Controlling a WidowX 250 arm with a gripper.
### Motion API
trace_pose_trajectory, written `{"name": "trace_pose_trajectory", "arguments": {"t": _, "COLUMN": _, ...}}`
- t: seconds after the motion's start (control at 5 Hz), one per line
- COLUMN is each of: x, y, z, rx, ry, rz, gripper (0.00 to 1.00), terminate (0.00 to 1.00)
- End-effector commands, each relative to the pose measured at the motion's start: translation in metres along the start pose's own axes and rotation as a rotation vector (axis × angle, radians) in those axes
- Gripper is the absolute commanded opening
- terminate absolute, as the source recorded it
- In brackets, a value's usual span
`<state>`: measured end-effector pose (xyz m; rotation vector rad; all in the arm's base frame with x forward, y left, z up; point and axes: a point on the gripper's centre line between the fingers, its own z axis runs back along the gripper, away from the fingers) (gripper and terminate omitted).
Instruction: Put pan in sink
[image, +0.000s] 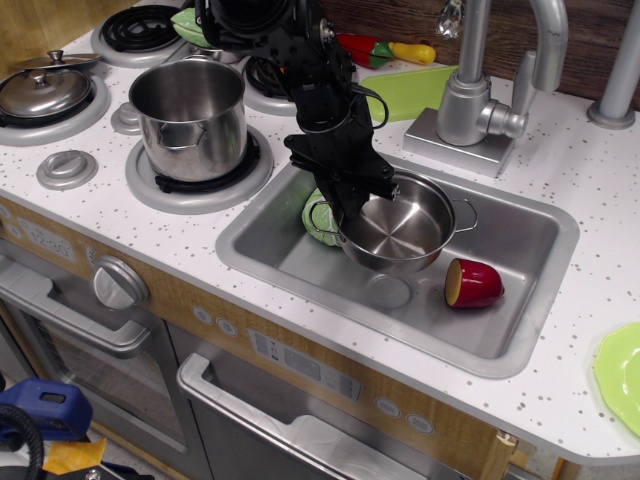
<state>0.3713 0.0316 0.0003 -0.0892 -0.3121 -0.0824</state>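
The shallow shiny steel pan with wire loop handles hangs inside the sink, over its middle, just above the round drain. My black gripper is shut on the pan's left rim and holds it slightly tilted. The arm reaches down from the upper left over the stove.
A green vegetable lies in the sink behind the pan's left side. A red halved fruit lies to the pan's right. A tall steel pot stands on the burner. The faucet rises behind the sink. A lidded small pan sits far left.
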Motion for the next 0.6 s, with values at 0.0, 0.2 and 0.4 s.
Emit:
{"name": "trace_pose_trajectory", "arguments": {"t": 0.0, "x": 0.0086, "y": 0.0058, "z": 0.0123, "rx": 0.011, "ry": -0.038, "rz": 0.008, "gripper": 1.00, "terminate": 0.00}}
{"name": "trace_pose_trajectory", "arguments": {"t": 0.2, "x": 0.0086, "y": 0.0058, "z": 0.0123, "rx": 0.011, "ry": -0.038, "rz": 0.008, "gripper": 1.00, "terminate": 0.00}}
{"name": "trace_pose_trajectory", "arguments": {"t": 0.4, "x": 0.0086, "y": 0.0058, "z": 0.0123, "rx": 0.011, "ry": -0.038, "rz": 0.008, "gripper": 1.00, "terminate": 1.00}}
